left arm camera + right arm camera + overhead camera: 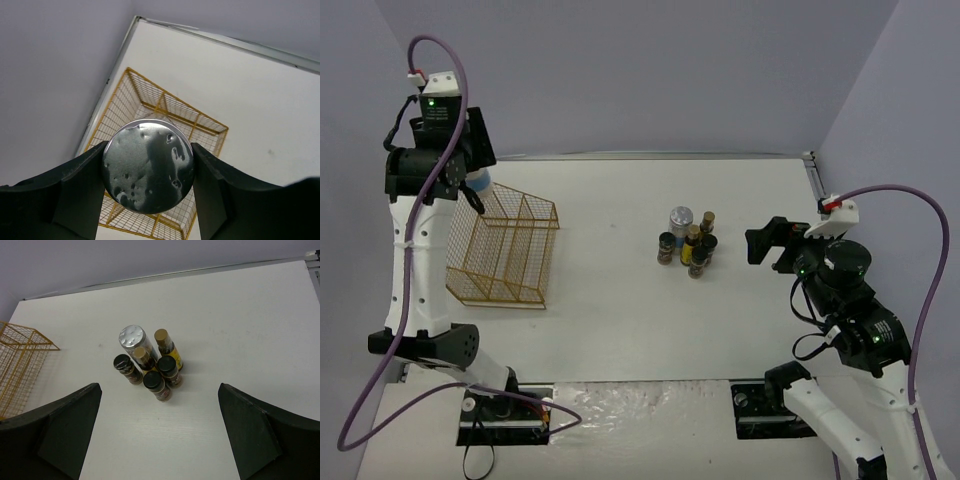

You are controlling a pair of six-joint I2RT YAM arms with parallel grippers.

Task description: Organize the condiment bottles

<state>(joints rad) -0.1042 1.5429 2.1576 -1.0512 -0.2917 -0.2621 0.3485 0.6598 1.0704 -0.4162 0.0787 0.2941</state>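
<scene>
Left gripper (pixel 148 167) clamps silver-capped bottle (pixel 148 162), axis vertical, straight above gold wire rack (pixel 150 97) at frame centre; right gripper (pixel 765 243) gapes wide.

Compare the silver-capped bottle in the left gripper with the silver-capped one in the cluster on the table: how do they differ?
The held bottle is clamped in the left gripper, up over the gold wire rack; the cluster bottle stands upright on the table. The held bottle is alone; the cluster bottle is packed against smaller jars. Both have round silver caps.
</scene>
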